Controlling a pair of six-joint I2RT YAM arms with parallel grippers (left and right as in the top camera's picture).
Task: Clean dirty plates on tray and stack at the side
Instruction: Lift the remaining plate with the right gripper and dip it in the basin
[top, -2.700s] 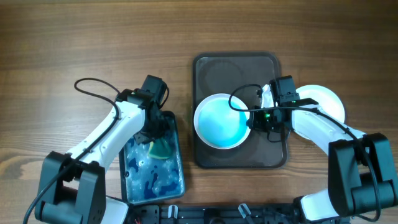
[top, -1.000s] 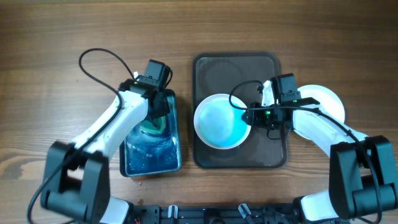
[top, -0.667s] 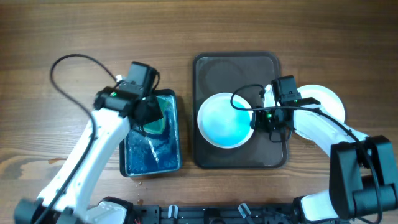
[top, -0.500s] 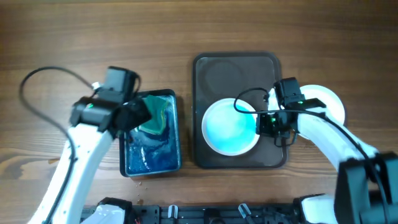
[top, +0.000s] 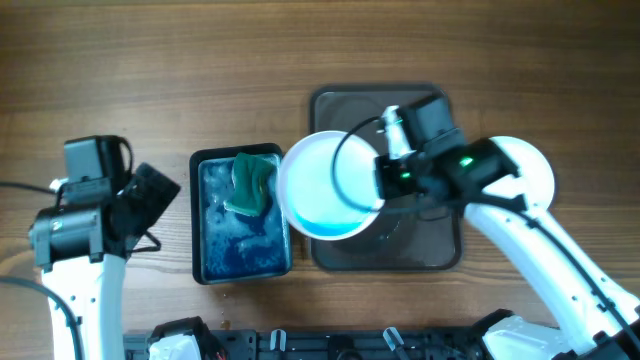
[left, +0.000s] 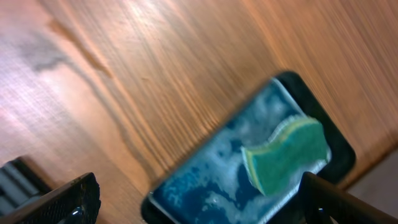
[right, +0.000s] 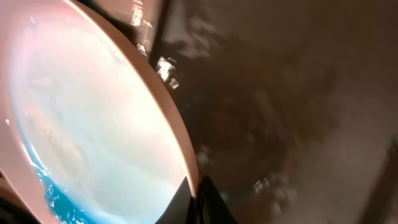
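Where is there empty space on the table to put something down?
The table is bare along its whole far side, behind the blue tub and the tray. The middle is crowded: the right hand holds a plate over the gap between tub and tray.

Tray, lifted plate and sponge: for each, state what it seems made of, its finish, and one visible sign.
Tray: probably moulded plastic, dark brown, slightly glossy; rounded corners and raised rim in one piece.
Plate: glazed ceramic or hard plastic, unclear which; smooth white surface with highlights, blue liquid pooling on it.
Sponge: soft foam, matte; green layer over a yellowish one, wavy outline.
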